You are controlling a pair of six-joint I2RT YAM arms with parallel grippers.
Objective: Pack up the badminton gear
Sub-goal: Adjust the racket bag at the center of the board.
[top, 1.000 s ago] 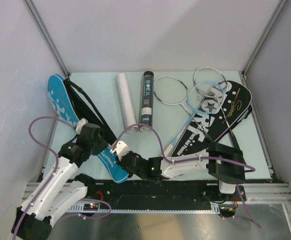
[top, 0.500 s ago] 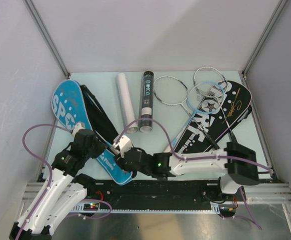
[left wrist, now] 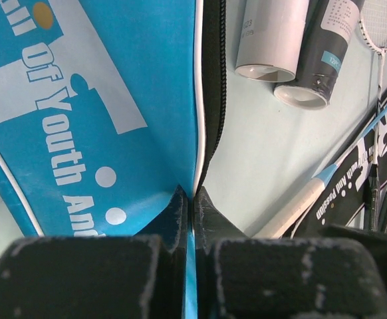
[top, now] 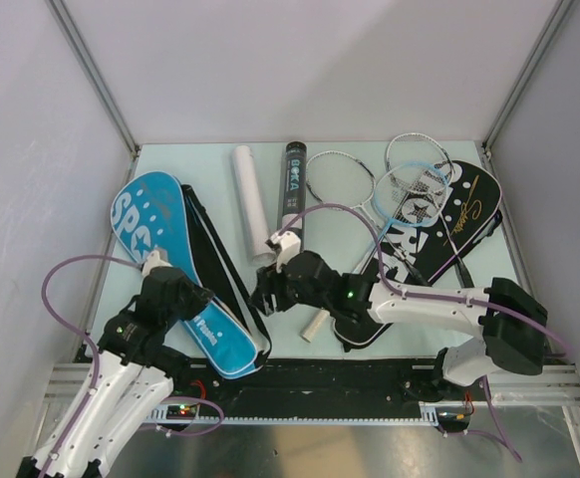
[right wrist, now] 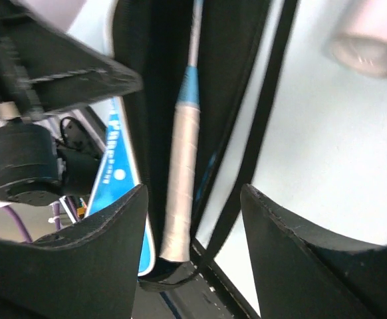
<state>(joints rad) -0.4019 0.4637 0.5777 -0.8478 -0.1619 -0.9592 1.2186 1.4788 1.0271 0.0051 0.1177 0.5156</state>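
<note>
Step in hand, by the look of it: opening blue racket-shaped "SPORT" cover (top: 155,224), lying along left edge of desk (top: 205,169). Left tool (left wrist: 193,199) pinched tight on cover's piped rim. Right tool (right wrist: 193,194): jaws apart, holding nothing, over black strap (right wrist: 266,113) by near edge. Next move probably needs right tool on open side of blue cover. Desk pale green; plain grey walls (top: 320,70).

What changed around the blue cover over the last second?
The blue cover tipped to show more of its blue face. The left tool closed on its edge. The right tool opened and drew back from the cover's near end toward the middle. The white tube, black tube, rackets and black cover stayed put.
</note>
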